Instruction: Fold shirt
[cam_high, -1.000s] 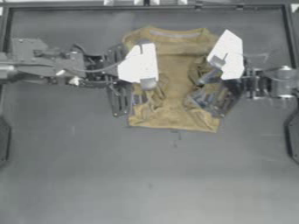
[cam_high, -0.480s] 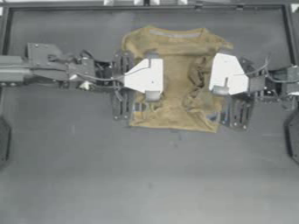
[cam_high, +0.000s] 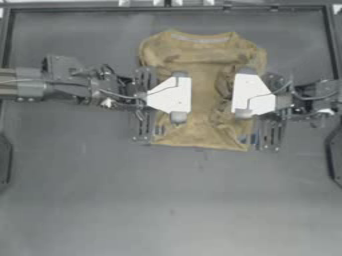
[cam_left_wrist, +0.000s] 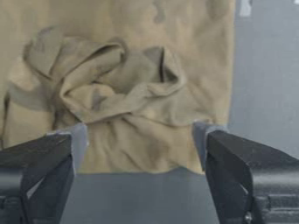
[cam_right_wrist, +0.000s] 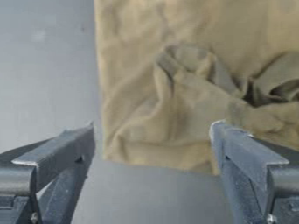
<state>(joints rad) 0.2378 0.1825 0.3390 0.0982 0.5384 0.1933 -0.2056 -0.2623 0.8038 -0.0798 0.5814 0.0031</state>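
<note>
The tan shirt (cam_high: 200, 60) lies flat at the table's far middle, its pale neckband (cam_high: 200, 38) toward the far edge. Its middle is bunched into wrinkled folds (cam_left_wrist: 111, 83). My left gripper (cam_high: 148, 134) stands open at the shirt's lower left side edge, and the left wrist view shows the cloth's border (cam_left_wrist: 140, 162) between the jaws. The open right gripper (cam_high: 267, 139) mirrors it at the lower right edge, straddling that corner of the shirt (cam_right_wrist: 158, 144). Neither gripper holds any fabric.
The dark table (cam_high: 167, 200) stretches bare toward the near side. A raised frame (cam_high: 167, 7) runs along the far edge. Both arms reach in level with the shirt's middle, and their white wrist housings (cam_high: 171, 95) cover part of the cloth.
Both grippers straightened up near the shirt's left and right side edges. The shirt itself stayed where it was.
</note>
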